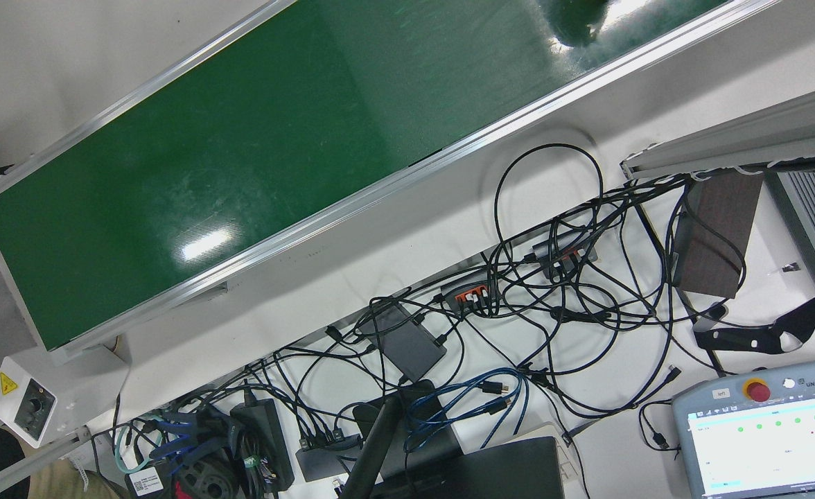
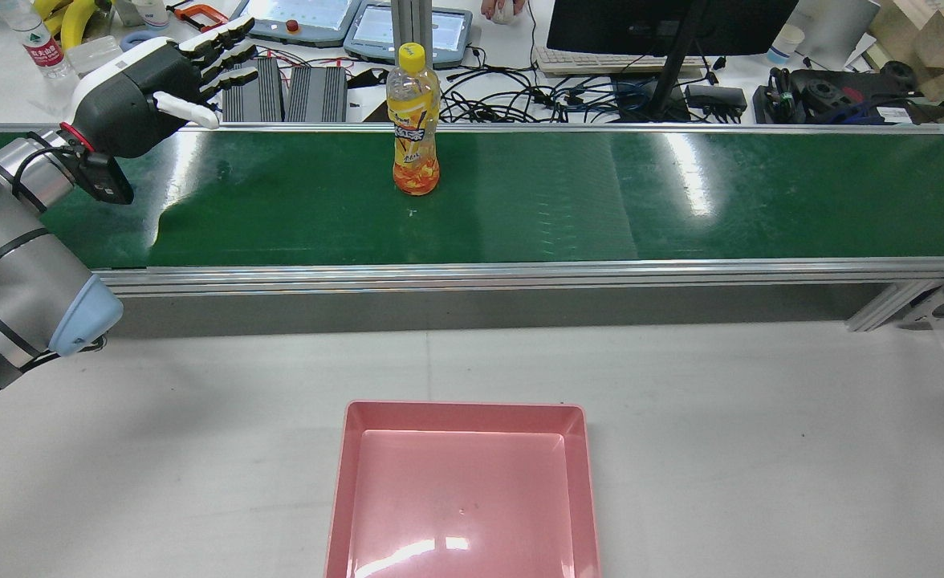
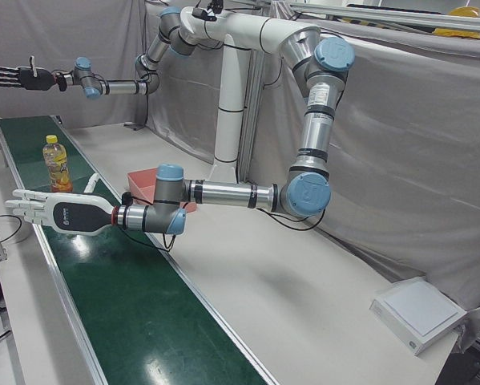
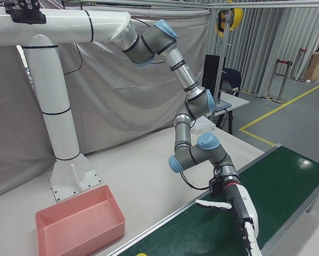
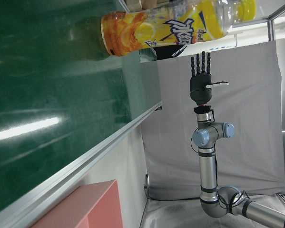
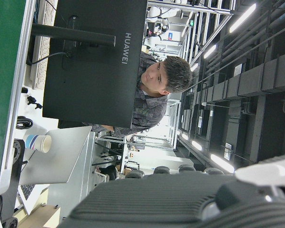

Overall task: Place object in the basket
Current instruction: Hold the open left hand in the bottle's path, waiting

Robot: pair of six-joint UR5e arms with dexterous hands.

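So the orange juice bottle with the yellow cap (image 2: pixel 413 120) stands upright mid-belt, near the green conveyor's (image 2: pixel 520 201) far edge. Left hand (image 2: pixel 147 76) hovers well apart, fingers (image 2: pixel 227 52) spread wide, empty: approach level, wrap the waist. Right hand (image 3: pixel 19 76) is likewise splayed.

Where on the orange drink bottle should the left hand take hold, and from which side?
Around the labelled middle of the bottle, coming sideways along the green belt from the open left hand's end. The bottle stands upright and alone, its cap is narrow, and the body is roughly cylindrical, so a side wrap probably seats better than a top pinch.
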